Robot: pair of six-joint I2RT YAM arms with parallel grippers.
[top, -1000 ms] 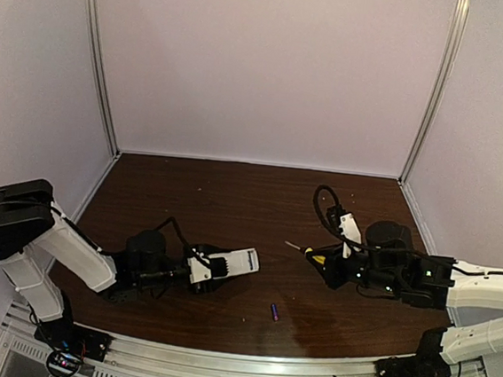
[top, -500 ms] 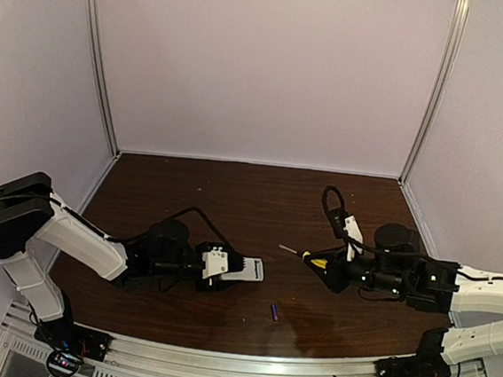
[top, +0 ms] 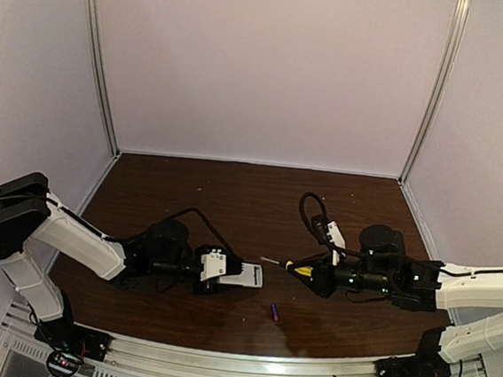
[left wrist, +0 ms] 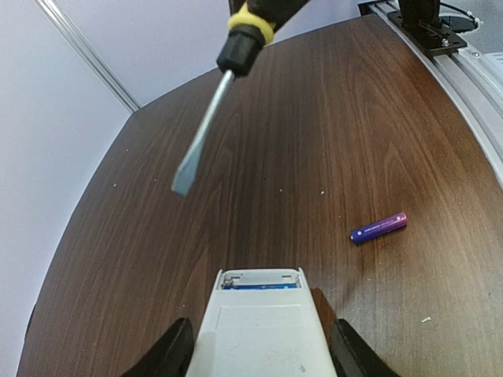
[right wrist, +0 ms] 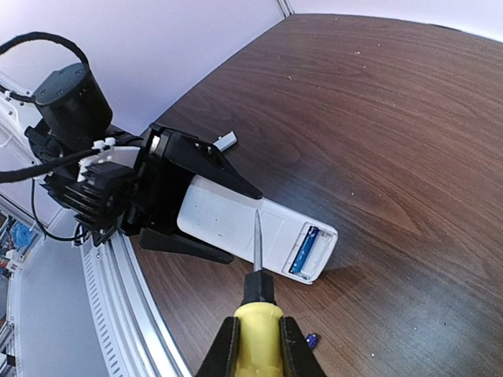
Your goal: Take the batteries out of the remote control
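My left gripper [top: 215,269] is shut on the remote control [top: 243,274], a flat white bar lying low over the dark table, its jaws along both long sides [left wrist: 261,349]. The remote's open end [right wrist: 310,250] shows one blue battery [right wrist: 303,249] in the compartment. A second purple battery [top: 274,312] lies loose on the table, to the right of the remote in the left wrist view [left wrist: 379,228]. My right gripper [top: 312,275] is shut on the yellow-handled screwdriver [right wrist: 256,314]. Its blade [left wrist: 200,137] hangs just above the remote, pointing along it.
An aluminium rail [top: 234,365] runs along the near table edge, close below the remote in the right wrist view [right wrist: 118,306]. Pale walls [top: 263,65] close the back and sides. A black cable [top: 313,214] loops up from the right wrist.
The right arm has carried the screwdriver left, up to the remote's end. The left arm has shifted the remote a little to the right and levelled it.
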